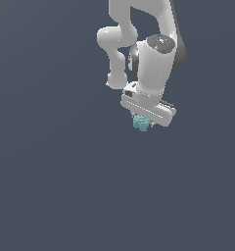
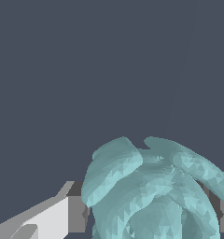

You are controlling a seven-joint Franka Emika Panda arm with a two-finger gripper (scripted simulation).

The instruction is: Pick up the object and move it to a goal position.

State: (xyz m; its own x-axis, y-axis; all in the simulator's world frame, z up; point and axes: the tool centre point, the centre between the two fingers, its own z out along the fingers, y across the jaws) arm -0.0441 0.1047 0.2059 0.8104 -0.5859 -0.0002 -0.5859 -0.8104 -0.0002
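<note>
The object (image 1: 141,122) is a small teal-cyan lump, knobbly with rounded bumps; in the wrist view (image 2: 151,191) its lobes overlap like thick petals and fill the space between the fingers. The white arm (image 1: 153,63) reaches down from the top of the exterior view, its joints folded and the wrist tilted toward the exterior view's right. The gripper (image 1: 143,120) points downward, and its jaws are clamped on the lump, a grey pad (image 2: 76,212) pressing each side. The lump sits just under the hand.
</note>
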